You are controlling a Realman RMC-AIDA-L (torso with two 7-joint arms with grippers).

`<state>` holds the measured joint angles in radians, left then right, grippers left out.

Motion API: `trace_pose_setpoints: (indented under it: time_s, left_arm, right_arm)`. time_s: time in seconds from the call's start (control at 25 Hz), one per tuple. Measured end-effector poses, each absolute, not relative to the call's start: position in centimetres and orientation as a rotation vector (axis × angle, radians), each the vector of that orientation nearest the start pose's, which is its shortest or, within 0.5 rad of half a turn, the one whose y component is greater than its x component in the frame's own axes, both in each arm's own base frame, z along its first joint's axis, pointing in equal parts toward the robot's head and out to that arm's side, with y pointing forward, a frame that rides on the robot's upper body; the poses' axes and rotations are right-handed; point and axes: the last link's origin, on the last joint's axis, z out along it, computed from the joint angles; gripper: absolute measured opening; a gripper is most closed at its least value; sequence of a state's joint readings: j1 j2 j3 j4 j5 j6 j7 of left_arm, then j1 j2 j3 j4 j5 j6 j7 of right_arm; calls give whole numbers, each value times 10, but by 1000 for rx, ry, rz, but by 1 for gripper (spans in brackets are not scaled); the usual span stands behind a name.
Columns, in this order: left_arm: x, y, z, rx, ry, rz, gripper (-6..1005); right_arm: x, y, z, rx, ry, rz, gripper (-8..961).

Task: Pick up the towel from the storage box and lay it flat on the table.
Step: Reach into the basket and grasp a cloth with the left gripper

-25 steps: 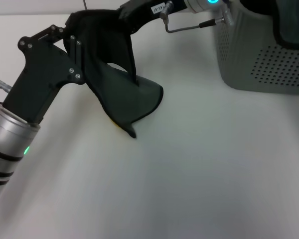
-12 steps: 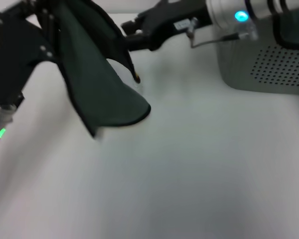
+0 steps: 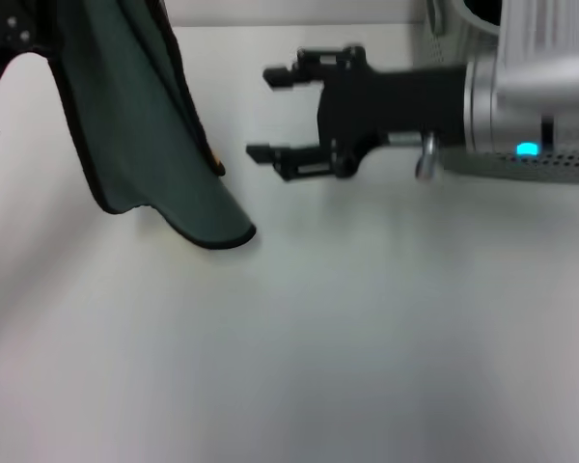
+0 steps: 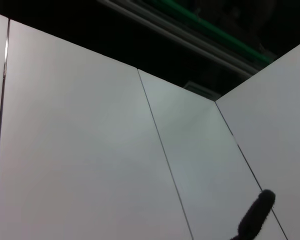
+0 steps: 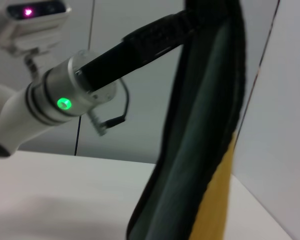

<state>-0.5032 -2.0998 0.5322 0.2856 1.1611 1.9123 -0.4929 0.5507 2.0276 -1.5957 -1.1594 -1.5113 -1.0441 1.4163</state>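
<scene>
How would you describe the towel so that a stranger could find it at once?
Look at the white table, then its far left side. The towel hangs there from the left gripper, apart from the open right gripper. It is dark grey-green, black-edged, with a yellow back.

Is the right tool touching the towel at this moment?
Apart. In the head view the right tool is open, and bare table shows between its fingertips and the towel, which hangs from the upper left.
</scene>
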Motion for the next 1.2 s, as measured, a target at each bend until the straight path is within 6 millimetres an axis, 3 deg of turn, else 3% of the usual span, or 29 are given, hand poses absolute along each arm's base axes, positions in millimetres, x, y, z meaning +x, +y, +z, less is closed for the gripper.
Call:
trace_pose_setpoints:
  time_s: [0.2,0.44,0.72,1.2]
  left_arm:
    - [-234,307,62,-1689,188,-1380,10]
    - [-234,307,62,-1686,188,-1381,10]
    - [-233,308,62,-1684,185,-1383,10]
    - [-229,310,58,-1688,182,-1405,10]
  right_arm:
    - [108,343,-62,-2626,-370,607,755]
    - [116,325,-89,-2354,-609,644,752]
    - [128,322,-101,-2198,-729,641,751]
    - [142,335,-118,-2208,-746,588,496]
